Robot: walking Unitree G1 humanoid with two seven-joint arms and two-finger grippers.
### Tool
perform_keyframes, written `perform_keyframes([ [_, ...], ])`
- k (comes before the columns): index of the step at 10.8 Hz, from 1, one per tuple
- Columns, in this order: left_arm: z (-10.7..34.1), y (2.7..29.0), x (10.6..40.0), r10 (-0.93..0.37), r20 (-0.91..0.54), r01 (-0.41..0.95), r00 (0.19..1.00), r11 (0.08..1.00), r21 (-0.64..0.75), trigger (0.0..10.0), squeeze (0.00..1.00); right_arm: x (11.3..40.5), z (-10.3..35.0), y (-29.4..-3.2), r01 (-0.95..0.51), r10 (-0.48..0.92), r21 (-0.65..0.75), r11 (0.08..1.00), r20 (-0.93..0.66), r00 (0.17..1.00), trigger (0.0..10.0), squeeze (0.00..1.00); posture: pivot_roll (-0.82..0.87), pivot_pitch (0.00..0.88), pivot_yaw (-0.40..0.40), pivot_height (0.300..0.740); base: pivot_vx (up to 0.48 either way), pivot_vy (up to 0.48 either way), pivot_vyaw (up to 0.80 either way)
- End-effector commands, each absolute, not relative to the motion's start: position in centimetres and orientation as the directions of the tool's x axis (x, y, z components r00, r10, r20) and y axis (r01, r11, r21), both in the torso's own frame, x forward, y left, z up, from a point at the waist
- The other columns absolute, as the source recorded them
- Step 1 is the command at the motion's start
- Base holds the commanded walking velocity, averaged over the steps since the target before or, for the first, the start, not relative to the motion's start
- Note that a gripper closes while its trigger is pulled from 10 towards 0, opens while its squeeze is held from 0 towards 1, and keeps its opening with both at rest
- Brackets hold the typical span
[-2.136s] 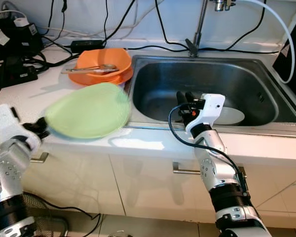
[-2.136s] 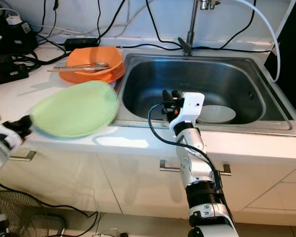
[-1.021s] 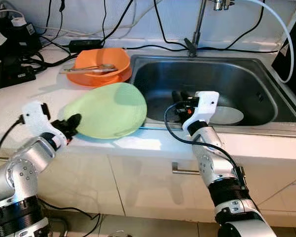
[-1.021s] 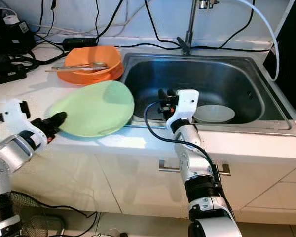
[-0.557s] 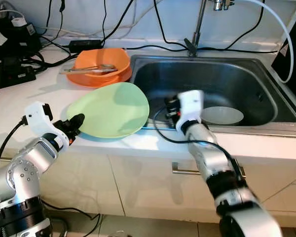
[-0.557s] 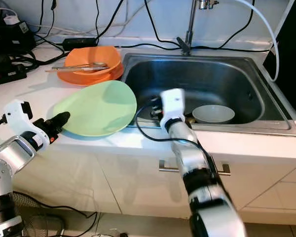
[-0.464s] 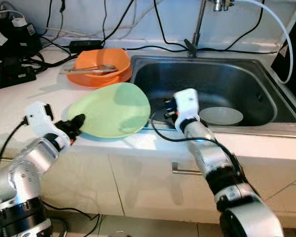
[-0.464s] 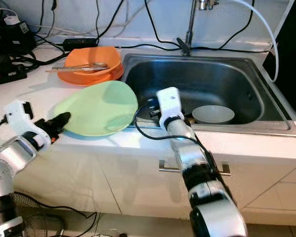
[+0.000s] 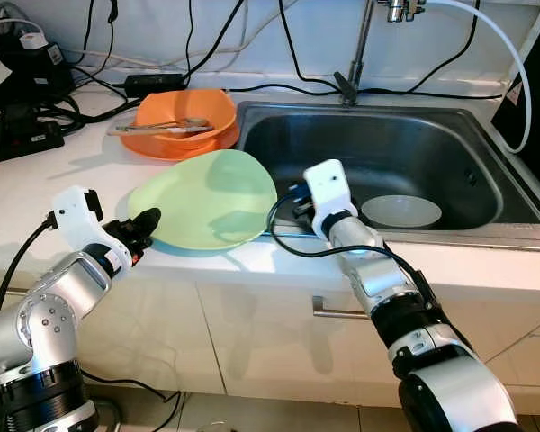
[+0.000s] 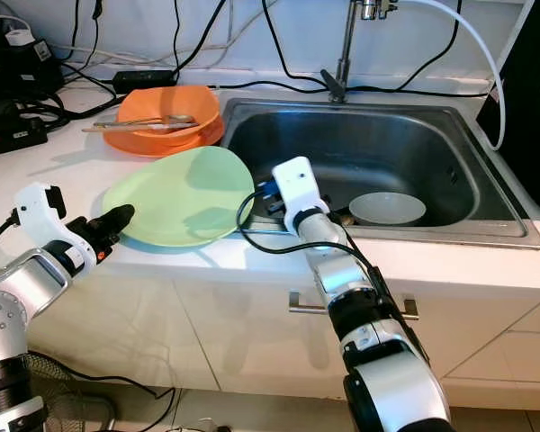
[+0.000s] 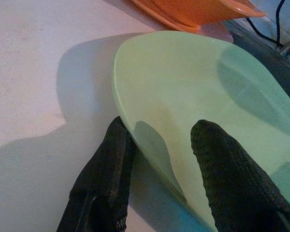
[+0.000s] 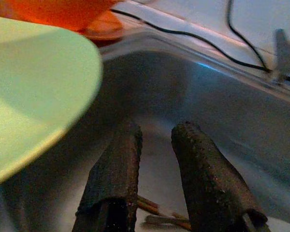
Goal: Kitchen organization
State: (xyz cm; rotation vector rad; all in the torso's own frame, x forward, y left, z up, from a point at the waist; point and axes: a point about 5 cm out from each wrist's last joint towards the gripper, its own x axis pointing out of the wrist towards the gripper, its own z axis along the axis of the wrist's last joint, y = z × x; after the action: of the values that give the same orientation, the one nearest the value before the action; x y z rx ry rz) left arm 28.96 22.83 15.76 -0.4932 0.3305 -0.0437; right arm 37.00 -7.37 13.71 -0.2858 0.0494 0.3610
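- Plate [image 9: 209, 198], green, sits on desk [image 9: 45, 180] beside sink [image 9: 486, 225]; its rim overhangs the basin.
- Left gripper [image 11: 159, 159]: fingers straddle the near rim, apparently pinching it.
- Right gripper [image 12: 154, 169]: fingers parted, grasping nothing.
- Likely light, stiff, slick; hold the rim.

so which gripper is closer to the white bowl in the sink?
Right. The right gripper hangs over the sink's near-left corner, beside the white bowl but apart from it. The left gripper is out over the counter, gripping the green plate's edge.
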Motion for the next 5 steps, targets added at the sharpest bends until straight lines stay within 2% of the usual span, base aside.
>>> perform_keyframes([
  [1, 16.1, 22.3, 29.1, -0.148, -0.296, -0.008, 0.944, 0.883, -0.469, 10.0, 0.00, 36.9, 13.3, -7.0, -0.398, 0.373, -0.263, 0.879, -0.140, 0.917, 10.0, 0.00, 0.15, 0.000, 0.020, 0.740, 0.000, 0.000, 0.00],
  [5, 16.2, 21.8, 29.3, -0.169, -0.285, 0.015, 0.944, 0.880, -0.474, 10.0, 0.00, 36.8, 14.2, -5.5, -0.483, 0.461, -0.251, 0.839, -0.144, 0.875, 10.0, 0.00, 0.15, 0.000, 0.018, 0.740, 0.000, 0.000, 0.00],
])
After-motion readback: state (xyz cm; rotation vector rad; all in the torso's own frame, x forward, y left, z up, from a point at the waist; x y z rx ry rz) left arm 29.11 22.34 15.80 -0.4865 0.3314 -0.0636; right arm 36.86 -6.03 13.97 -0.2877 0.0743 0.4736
